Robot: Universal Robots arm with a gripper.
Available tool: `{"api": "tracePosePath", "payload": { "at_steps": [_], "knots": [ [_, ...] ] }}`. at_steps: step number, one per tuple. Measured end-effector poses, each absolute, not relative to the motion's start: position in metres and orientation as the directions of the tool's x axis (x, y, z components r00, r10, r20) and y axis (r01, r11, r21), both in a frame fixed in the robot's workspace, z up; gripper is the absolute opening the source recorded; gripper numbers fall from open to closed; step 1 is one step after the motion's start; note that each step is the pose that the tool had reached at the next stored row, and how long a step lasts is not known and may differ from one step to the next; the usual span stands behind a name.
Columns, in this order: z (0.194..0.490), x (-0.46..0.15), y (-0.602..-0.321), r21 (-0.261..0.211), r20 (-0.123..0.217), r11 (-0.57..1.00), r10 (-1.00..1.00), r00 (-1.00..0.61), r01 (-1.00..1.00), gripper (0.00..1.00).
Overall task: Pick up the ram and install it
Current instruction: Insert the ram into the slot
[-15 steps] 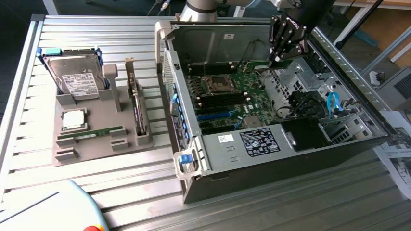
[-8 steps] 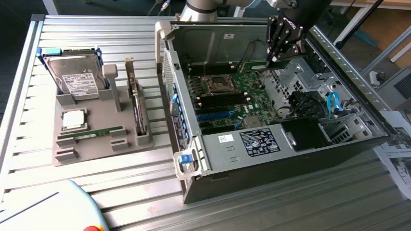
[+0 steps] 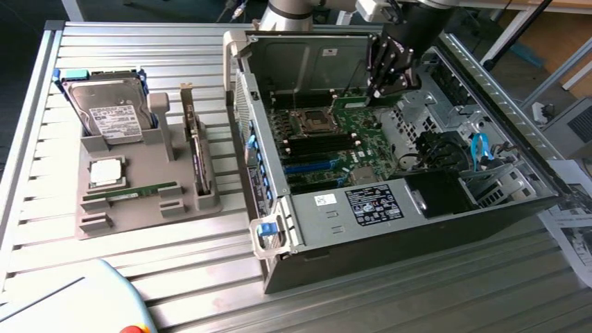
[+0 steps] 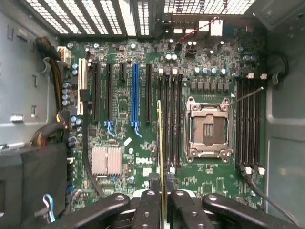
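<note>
Well, the open computer case (image 3: 416, 236) on the table (image 3: 370, 305) holds the motherboard (image 4: 217, 179). At the exterior view's left, a gray holder (image 3: 138, 215) carries a hard drive (image 3: 107, 111), an upright card (image 3: 196, 152) and a flat green stick (image 3: 129, 192). The ram (image 4: 159, 138) is seen edge-on, its chips hidden. The end effector (image 4: 162, 198) pinches it between narrowly parted fingers, over the memory slots (image 4: 174, 119) beside the processor socket (image 4: 208, 126).

Ram's (image 4: 159, 138) gripped middle in sight edge-on inside the end effector (image 4: 161, 193)
</note>
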State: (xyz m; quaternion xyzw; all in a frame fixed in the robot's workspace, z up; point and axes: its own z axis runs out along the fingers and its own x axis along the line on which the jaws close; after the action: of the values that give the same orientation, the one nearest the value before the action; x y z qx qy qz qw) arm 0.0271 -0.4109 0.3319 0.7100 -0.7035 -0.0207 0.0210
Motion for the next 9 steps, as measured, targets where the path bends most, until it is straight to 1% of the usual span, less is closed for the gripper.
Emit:
{"api": "tracePosePath", "payload": {
  "at_steps": [4, 9],
  "knots": [
    [0.322, 0.023, -0.411, 0.059, 0.009, 0.025, -1.0, -0.024, -0.998, 0.15],
    [0.312, 0.013, -0.411, 0.059, 0.016, 0.031, -0.999, -0.03, -0.998, 0.15]
  ]
}}
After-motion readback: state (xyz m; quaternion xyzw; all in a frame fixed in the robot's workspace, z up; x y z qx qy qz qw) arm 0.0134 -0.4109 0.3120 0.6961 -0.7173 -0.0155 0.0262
